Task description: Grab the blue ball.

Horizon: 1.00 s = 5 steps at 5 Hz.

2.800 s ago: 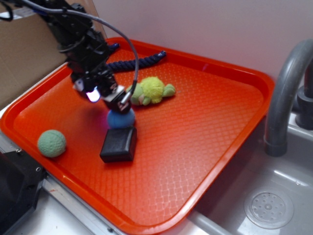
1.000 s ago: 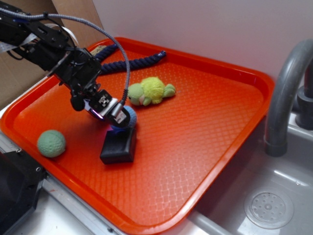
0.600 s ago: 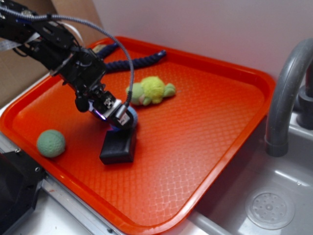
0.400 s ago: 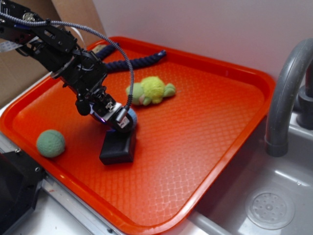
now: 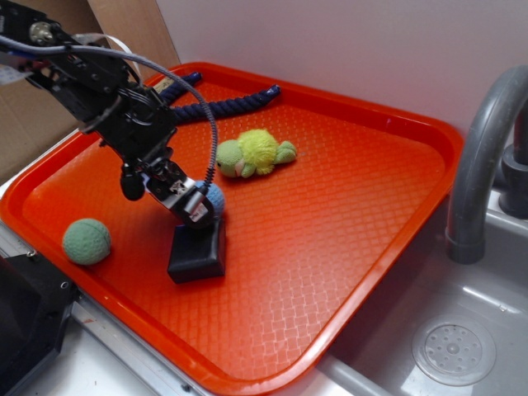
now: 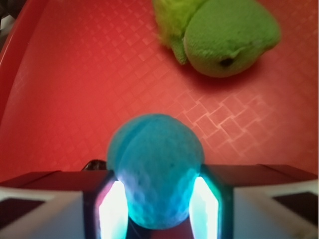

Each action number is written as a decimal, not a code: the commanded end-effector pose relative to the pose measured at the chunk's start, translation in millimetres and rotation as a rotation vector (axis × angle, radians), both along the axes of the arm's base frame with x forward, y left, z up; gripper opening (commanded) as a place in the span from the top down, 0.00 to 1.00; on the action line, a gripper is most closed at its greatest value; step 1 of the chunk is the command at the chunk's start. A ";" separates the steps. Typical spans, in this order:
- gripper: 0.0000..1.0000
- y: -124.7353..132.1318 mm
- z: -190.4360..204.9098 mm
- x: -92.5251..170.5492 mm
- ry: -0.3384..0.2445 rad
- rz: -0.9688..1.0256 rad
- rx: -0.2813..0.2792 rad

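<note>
Claw (image 5: 196, 208) closed on the blue ball (image 5: 214, 196), seen from outside only as a sliver of blue behind the black fingers. From the wrist, far more: blue ball (image 6: 155, 167) round and dimpled, pinched between two glowing pads (image 6: 205, 205), filling the gap of the claw (image 6: 157, 204). Directly below the claw, a black block (image 5: 197, 249), smooth and squarish, on the orange tray (image 5: 346, 247); contact between block and claw not clear from outside, and the block missing from the wrist view. Tray surface plastic with a diamond-grid texture. Beyond the claw, a fuzzy green plush toy (image 5: 254, 153), also close ahead in the wrist view (image 6: 224, 37). Farther beyond, a dark blue twisted rope (image 5: 223, 105). Off to the claw's side near the tray edge, a pale green knitted ball (image 5: 86, 241). Well apart, past the tray, a grey curved faucet (image 5: 483, 157) over a metal sink (image 5: 462, 330).
</note>
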<state>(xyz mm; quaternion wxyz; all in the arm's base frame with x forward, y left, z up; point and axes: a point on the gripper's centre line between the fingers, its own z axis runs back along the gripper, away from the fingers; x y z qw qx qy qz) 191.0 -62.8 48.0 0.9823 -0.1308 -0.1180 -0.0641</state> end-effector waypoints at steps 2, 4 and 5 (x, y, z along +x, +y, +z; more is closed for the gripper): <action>1.00 58.1 132.2 4.5 0.072 0.198 0.287; 1.00 116.1 179.9 -2.7 0.020 0.247 0.171; 1.00 118.1 181.9 -13.8 -0.005 0.256 0.165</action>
